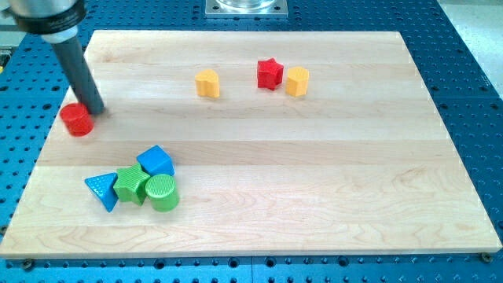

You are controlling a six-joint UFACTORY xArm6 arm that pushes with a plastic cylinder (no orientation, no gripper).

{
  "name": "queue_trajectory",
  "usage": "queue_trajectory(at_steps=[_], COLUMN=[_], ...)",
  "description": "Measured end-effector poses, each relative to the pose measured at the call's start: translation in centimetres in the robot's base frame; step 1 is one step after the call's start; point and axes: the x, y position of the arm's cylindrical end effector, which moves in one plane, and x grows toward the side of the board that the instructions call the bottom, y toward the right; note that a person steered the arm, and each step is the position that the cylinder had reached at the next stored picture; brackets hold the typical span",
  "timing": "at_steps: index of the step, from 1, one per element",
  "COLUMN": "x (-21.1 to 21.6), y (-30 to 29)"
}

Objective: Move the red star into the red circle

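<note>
Eight little blocks are sitting on the pale wooden board [259, 165], which lies on a blue perforated table [471, 71].

The red star [269, 74] is up near the view's top, a bit right of centre. Just beside it on the view's right is a yellow hexagon-ish block [297, 81], so close they look like they're touching or nearly so. A second yellow block [207, 82], shape kind of hard to call, sits apart to the star's left.

The red circle [77, 119] is way over at the view's left edge of the board, well apart from the star. The arm has no pincer at all, just the dark rod, so there's nothing to be clenched or released. The rod comes down slanted from the top-left corner and the tip [96, 111] is on the board right at the red circle's upper-right side, touching it or just about. It's nowhere near the star.

Lower left there's a tight cluster: a blue triangle [102, 190], a green star-like block [131, 184], a blue cube [156, 162] and a green cylinder [162, 192], all bunched up against each other.

A metal mounting plate [246, 7] pokes in at the top edge.
</note>
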Motion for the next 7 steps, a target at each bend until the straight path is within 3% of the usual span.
queue_trajectory(at_steps=[1,2,3,4,5,6,7], x=[-3.6,-12.0,-15.1,-12.6,-6.7,-3.7,-1.5], y=[3.3,10.4,24.3,33.1,23.9,18.6,20.5])
